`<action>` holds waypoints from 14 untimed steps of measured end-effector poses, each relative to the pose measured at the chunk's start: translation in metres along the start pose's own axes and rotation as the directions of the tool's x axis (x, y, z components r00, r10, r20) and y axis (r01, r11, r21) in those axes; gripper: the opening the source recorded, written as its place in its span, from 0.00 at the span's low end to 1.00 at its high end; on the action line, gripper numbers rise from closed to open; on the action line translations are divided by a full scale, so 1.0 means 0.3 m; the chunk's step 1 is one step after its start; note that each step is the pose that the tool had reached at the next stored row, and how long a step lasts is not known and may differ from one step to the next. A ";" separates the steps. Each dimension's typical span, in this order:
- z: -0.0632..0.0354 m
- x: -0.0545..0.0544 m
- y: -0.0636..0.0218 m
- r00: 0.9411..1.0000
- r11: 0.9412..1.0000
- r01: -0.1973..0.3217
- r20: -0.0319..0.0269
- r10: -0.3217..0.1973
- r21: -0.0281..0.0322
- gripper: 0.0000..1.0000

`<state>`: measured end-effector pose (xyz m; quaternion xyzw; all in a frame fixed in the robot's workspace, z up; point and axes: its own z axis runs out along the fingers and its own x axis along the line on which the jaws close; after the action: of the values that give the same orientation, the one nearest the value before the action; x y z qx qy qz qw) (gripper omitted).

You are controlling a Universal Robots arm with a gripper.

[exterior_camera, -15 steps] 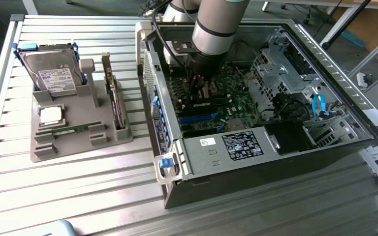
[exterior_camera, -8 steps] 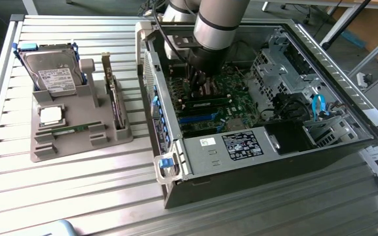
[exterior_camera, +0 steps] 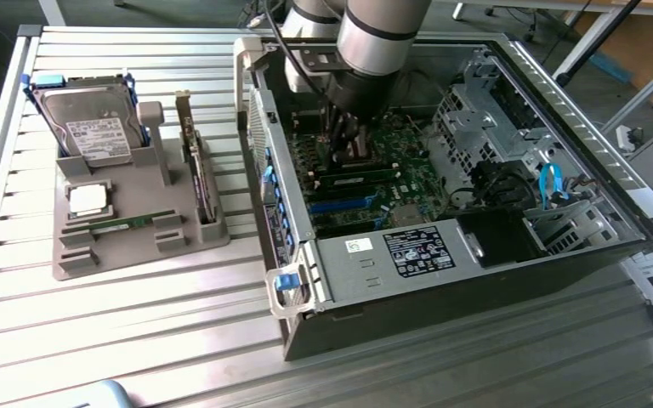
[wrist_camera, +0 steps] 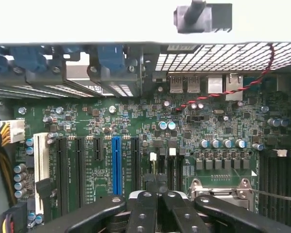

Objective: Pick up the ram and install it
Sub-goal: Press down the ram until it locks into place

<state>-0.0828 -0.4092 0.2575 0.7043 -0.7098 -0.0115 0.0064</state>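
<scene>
The ram (exterior_camera: 128,223), a thin green stick, lies on edge in a slot of the grey holder (exterior_camera: 133,251) on the table, at the exterior view's left. My gripper (exterior_camera: 343,157) is far from it, down inside the open computer case (exterior_camera: 462,255), just above the green motherboard (wrist_camera: 136,116). In the wrist view the gripper (wrist_camera: 156,187) is shut, its black fingers (wrist_camera: 144,204) pressed together with nothing visible between them. They hover over narrow black slots with white end clips (wrist_camera: 172,151), beside the metal processor socket (wrist_camera: 218,190).
The holder also carries a hard drive (exterior_camera: 94,123), a square silver processor chip (exterior_camera: 86,200) and an upright dark expansion card (exterior_camera: 196,166). A blue slot (wrist_camera: 116,162), a drive cage (exterior_camera: 479,110) and cables (exterior_camera: 547,183) crowd the case. The case wall (exterior_camera: 264,161) stands between gripper and holder.
</scene>
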 end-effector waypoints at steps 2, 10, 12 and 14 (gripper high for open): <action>-0.018 0.000 0.000 1.000 1.000 0.000 0.000 0.000 0.000 0.11; -0.067 0.000 0.002 1.000 1.000 0.000 -0.004 0.000 0.000 0.11; -0.077 -0.001 0.002 1.000 1.000 0.000 -0.004 0.000 0.000 0.11; -0.090 -0.001 0.002 1.000 1.000 0.000 -0.004 0.000 0.000 0.11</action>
<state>-0.0828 -0.4092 0.2845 0.7042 -0.7098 -0.0100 0.0078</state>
